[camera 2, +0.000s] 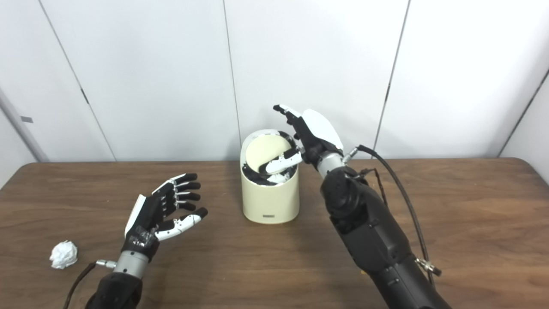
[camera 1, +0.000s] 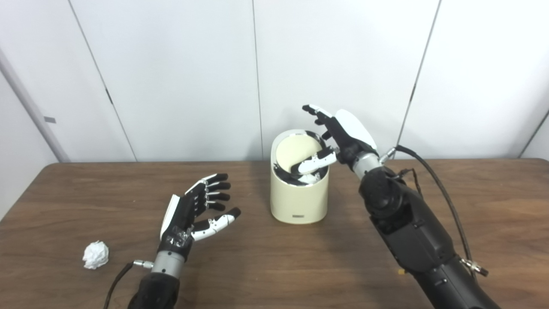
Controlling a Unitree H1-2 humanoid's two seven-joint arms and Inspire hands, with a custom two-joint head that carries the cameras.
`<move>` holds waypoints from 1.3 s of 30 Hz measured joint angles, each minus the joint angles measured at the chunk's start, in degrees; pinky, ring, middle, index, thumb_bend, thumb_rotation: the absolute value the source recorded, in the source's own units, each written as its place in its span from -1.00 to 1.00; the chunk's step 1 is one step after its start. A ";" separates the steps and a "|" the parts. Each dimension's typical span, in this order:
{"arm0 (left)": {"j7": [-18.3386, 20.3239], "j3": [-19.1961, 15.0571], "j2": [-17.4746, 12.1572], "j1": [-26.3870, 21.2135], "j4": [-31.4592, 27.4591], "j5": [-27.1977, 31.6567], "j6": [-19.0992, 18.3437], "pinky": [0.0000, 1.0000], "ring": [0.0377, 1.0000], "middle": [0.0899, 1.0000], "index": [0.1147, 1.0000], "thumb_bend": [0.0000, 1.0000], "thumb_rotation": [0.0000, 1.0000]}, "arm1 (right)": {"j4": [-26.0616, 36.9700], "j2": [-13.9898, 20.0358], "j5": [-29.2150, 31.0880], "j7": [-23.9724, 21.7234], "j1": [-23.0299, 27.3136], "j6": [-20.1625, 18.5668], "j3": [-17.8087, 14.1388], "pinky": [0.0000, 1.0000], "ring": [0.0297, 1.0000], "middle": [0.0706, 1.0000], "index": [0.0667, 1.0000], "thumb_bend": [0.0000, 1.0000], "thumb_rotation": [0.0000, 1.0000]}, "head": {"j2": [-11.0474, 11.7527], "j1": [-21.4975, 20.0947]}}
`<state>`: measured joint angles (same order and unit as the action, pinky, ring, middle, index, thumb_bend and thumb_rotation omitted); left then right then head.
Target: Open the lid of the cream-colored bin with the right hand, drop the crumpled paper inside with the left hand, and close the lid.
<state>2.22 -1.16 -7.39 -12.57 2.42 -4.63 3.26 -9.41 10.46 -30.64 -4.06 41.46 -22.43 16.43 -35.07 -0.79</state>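
The cream-colored bin [camera 1: 299, 201] stands upright on the table's middle, near the back edge. Its round lid [camera 1: 295, 151] is shut, with a glossy rim around it. My right hand [camera 1: 339, 133] is over the bin's right rim with its fingers spread; its thumb [camera 1: 316, 162] presses down on the lid. The crumpled white paper [camera 1: 95, 254] lies on the table at the front left. My left hand [camera 1: 193, 210] is open and empty, palm turned toward the bin, hovering between the paper and the bin.
The brown wooden table [camera 1: 274, 266] runs across the view, with white wall panels behind it. A black cable [camera 1: 433, 180] loops off my right forearm over the table's right side. Another cable [camera 1: 115, 283] hangs by my left wrist.
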 measured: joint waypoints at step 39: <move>0.14 0.02 -0.25 -0.77 0.59 0.33 0.09 0.23 0.36 0.46 0.54 0.30 -0.85 | 11.35 1.92 21.52 -0.24 -22.42 11.73 -16.48 0.38 0.66 0.79 0.79 0.23 -0.35 | -0.09 1.84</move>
<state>2.37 -1.14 -7.64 -13.35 3.00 -4.30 3.36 1.94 12.38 -9.12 -4.30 19.04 -10.70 -0.04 -35.16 1.05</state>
